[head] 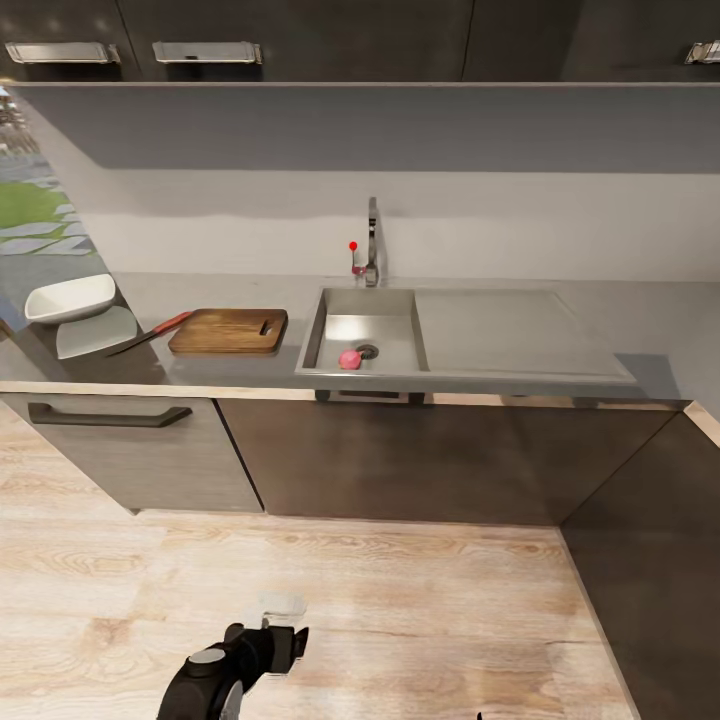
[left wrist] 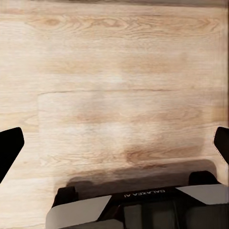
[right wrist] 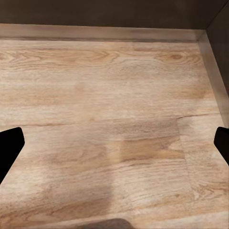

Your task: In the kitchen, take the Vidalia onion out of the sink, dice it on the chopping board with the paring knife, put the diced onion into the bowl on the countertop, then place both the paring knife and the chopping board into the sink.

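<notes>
A pinkish Vidalia onion (head: 349,359) lies in the steel sink (head: 320,330) beside the drain. Left of the sink, the brown chopping board (head: 228,330) rests on the grey countertop (head: 650,335), its slot handle toward the sink. The paring knife (head: 150,334), with its red-orange handle, lies just left of the board. Further left stands the white bowl (head: 70,297). My left arm (head: 230,670) hangs low over the floor, far from the counter. The left gripper (left wrist: 114,143) is open over bare wood floor. The right gripper (right wrist: 114,143) is open too, near a cabinet corner.
The chrome faucet (head: 372,245) with its red-knobbed lever (head: 353,246) rises behind the basin, and the drainboard (head: 500,330) extends to the right. Dark cabinets (head: 400,460) run below the counter and turn toward me at the right (head: 650,560). Wood floor (head: 350,600) separates me from the counter.
</notes>
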Controlling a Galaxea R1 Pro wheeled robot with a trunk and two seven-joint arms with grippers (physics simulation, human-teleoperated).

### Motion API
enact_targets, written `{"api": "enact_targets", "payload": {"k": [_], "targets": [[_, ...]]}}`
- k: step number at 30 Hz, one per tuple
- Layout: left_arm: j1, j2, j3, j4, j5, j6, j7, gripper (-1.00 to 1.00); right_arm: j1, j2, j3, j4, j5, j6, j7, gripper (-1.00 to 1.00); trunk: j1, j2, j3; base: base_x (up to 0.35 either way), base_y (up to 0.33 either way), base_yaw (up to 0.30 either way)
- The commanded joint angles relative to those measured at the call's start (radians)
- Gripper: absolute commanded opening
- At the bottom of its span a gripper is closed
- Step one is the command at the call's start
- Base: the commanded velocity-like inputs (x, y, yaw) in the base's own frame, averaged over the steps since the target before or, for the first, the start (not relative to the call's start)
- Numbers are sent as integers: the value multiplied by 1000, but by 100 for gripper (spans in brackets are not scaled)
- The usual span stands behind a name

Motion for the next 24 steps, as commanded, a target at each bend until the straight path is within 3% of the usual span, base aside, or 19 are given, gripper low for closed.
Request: {"api": "enact_targets", "payload": {"k": [1, 4, 8, 11, 14, 24], "targets": [[-19, -6, -1, -3, 1, 30, 6, 100, 0, 0, 6, 1, 0, -1, -8, 100, 0, -1, -1, 0, 0, 0], [-91, -14, -1, -5, 1, 119, 6, 100, -1, -1, 6, 1, 0, -1, -8, 100, 0, -1, -1, 0, 0, 0], [-193, -18, -1, -6, 1, 179, 6, 100, -1, -1, 5, 0, 0, -1, -8, 100, 0, -1, -1, 0, 0, 0], [-275, -20, -1, -6, 3, 192, 7, 100, 0, -2, 5, 0, 0, -1, -8, 100, 0, -1, -1, 0, 0, 0], [-424, -25, -1, -5, 11, 202, 7, 100, -1, -3, 6, 0, 0, 0, -7, 100, 0, -1, -1, 0, 0, 0], [-695, -26, -1, 13, 19, 211, 6, 100, -1, -3, 6, 0, 0, 3, -6, 100, 0, -1, -1, 0, 0, 0]]}}
